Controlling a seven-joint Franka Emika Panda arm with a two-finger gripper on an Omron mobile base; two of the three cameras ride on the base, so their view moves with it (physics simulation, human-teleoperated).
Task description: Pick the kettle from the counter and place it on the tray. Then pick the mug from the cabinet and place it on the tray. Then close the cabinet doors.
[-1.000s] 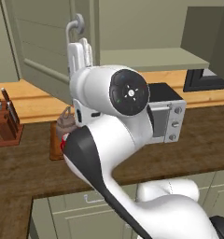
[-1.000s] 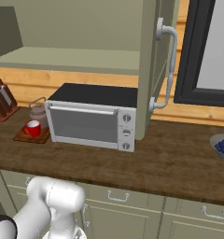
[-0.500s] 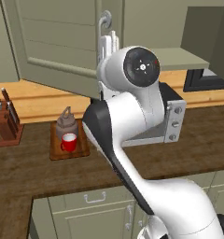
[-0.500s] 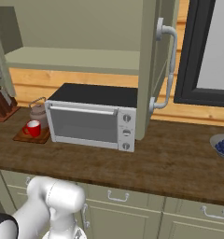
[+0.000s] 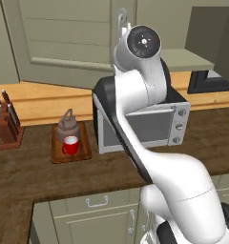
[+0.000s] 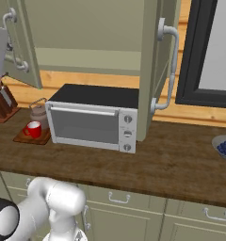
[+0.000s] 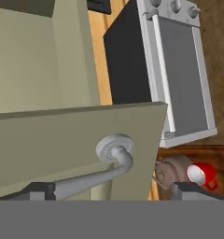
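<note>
With the kettle (image 5: 67, 126) and the red mug (image 5: 70, 145) both sitting on the tray (image 5: 83, 150), on the desk (image 5: 49, 178) left of the microwave (image 5: 142, 126), I judge only the door-closing step is left. My jaws (image 7: 109, 192) are spread wide either side of the left door's silver bar handle (image 7: 93, 175), pinching nothing. The left cabinet door (image 6: 25, 44) and the right one (image 6: 152, 66) stand open. Next I'd push the sage-green panel toward the cabinet (image 6: 86, 30).
</note>
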